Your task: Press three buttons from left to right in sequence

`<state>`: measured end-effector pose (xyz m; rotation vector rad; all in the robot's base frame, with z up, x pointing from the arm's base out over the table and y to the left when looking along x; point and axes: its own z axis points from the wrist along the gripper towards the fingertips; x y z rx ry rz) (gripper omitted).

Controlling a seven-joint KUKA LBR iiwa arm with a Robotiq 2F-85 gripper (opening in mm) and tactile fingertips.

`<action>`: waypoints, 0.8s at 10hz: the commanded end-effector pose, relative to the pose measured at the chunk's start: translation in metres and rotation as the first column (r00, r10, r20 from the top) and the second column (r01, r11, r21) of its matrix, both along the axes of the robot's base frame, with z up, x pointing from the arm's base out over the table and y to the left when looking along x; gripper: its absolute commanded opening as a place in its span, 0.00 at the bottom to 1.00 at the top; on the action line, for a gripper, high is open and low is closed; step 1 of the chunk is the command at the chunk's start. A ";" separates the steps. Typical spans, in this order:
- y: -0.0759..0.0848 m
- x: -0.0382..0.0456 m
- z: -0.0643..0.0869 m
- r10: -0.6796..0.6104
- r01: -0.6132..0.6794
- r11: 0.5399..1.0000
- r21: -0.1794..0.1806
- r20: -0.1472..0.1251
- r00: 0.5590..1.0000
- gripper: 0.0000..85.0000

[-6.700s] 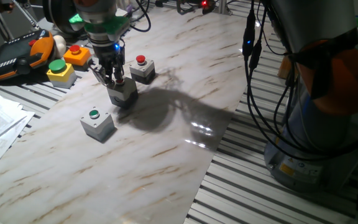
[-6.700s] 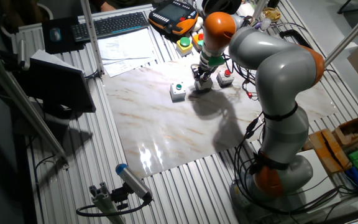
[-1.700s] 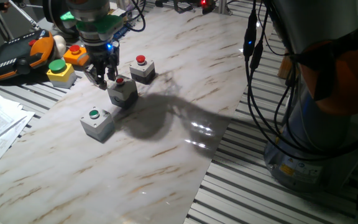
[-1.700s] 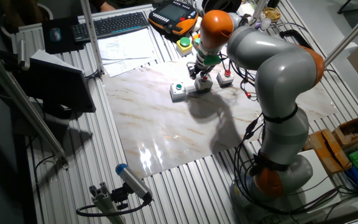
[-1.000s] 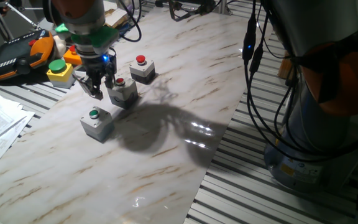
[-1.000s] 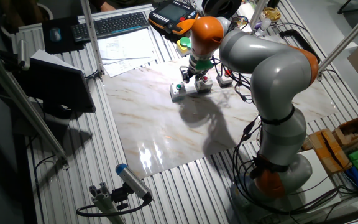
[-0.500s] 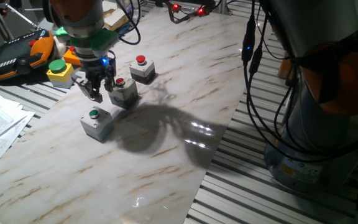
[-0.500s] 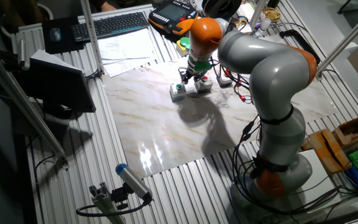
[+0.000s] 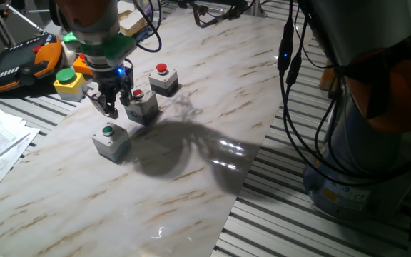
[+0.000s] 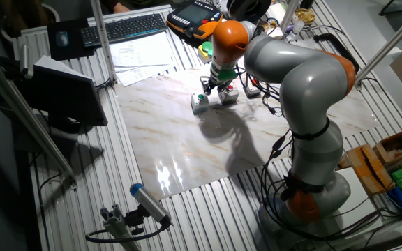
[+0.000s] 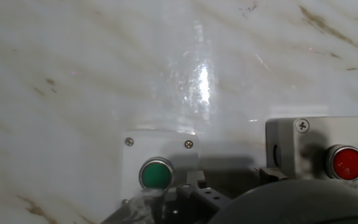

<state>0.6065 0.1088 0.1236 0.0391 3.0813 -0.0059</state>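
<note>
On the marble counter, three grey button boxes run in a diagonal row. My claw hangs above the green-button box, at its 12 o'clock, probably lining up a press. My fingers are partly apart.

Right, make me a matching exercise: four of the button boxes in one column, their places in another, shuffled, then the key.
Things:
1. grey box with green button
2. middle grey box
3. far grey box
4. yellow box

Places:
A. off the marble sheet, beside the orange box
B. end of the row, farthest from the gripper
C. just below the gripper
D. right beside the gripper, red button on top

Pairs: 1-C, 2-D, 3-B, 4-A
</note>
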 end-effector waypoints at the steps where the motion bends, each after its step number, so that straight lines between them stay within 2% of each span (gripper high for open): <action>1: 0.000 0.0000 0.000 0.008 -0.008 1.000 -0.008 0.000 1.000 0.58; 5: 0.000 0.0000 0.000 0.058 -0.058 0.998 -0.015 0.012 0.998 0.58; 8: 0.000 0.0000 0.000 0.096 -0.096 0.995 -0.037 0.003 0.995 0.58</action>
